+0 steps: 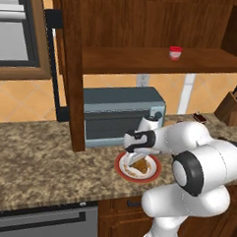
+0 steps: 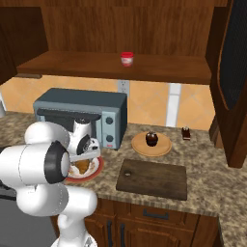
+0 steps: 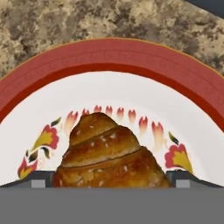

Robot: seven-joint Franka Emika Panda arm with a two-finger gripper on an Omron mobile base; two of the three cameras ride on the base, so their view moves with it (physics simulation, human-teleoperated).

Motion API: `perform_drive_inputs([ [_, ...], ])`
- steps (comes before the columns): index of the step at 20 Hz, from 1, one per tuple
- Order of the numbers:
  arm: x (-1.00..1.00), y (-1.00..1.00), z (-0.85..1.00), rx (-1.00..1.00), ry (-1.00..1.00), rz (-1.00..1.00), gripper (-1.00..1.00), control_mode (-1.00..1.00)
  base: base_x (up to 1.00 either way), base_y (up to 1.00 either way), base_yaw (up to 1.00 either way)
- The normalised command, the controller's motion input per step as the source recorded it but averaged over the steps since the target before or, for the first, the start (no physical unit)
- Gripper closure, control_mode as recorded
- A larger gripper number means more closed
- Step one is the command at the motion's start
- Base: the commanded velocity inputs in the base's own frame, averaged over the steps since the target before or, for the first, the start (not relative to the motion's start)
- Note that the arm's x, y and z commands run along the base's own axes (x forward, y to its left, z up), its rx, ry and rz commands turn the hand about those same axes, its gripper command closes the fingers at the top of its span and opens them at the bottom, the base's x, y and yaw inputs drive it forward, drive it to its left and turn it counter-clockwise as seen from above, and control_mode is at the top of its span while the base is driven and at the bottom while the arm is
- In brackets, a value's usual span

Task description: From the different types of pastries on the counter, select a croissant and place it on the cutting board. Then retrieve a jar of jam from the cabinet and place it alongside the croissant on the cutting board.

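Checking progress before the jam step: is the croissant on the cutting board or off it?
Off it. The croissant lies on the red-rimmed plate; the cutting board is bare.

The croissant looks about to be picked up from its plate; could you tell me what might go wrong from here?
1. The end effector straddles the wide middle of the croissant, but a loose grip may let it tilt or slip out.
2. The fingertips sit low by the plate; closing could scrape it or nudge it along the counter.
3. On the way to the cutting board, the raised arm passes close to the toaster oven and could clip it.
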Motion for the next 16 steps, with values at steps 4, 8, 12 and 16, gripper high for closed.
perform_drive_inputs([
  [4,-0.13,-0.04,-0.13,0.01,0.0,0.0,1.0,-1.0,0.0,0.0,0.0],
  [8,-0.18,-0.28,0.41,0.13,0.18,0.0,1.0,-1.0,0.0,0.0,0.0],
  [12,-0.04,-0.09,0.71,0.03,0.07,0.0,1.0,-1.0,0.0,0.0,0.0],
  [16,0.0,0.0,0.22,-0.09,0.07,0.0,1.0,-1.0,0.0,0.0,0.0],
])
